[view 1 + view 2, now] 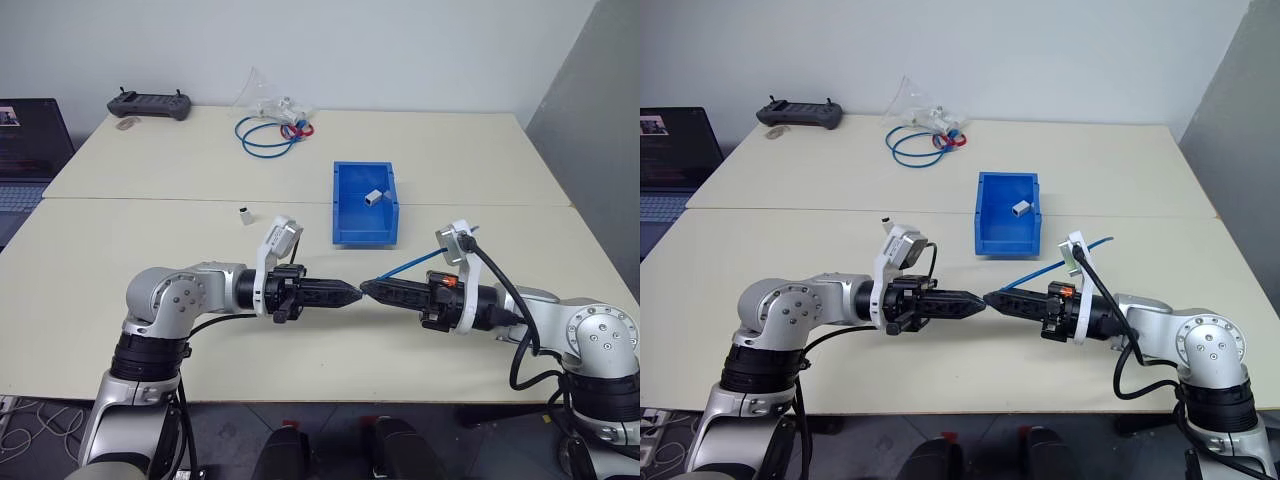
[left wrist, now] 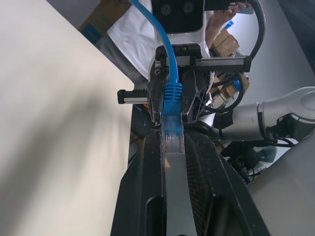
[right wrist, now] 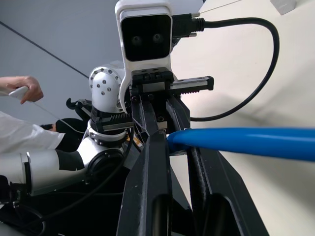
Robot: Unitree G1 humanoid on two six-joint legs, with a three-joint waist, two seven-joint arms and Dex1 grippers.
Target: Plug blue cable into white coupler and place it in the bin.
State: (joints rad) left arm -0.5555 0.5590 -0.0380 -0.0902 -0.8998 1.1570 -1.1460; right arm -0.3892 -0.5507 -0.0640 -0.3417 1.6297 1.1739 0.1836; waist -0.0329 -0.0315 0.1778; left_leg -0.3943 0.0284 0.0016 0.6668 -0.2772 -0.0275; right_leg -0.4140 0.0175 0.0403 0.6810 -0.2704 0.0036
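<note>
Small white block (image 1: 374, 197) in bin (image 1: 345, 228)

Robotics lab, pale worktables (image 1: 150, 260), laptop (image 1: 25, 150), handheld controller (image 1: 150, 103), bare grey walls

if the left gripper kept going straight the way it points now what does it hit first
Most likely the right gripper: the left gripper points level across the cream table, tip to tip with it. The clear plug of the thin light-blue cable, clamped in the right fingers, already lies between the left fingers.
</note>
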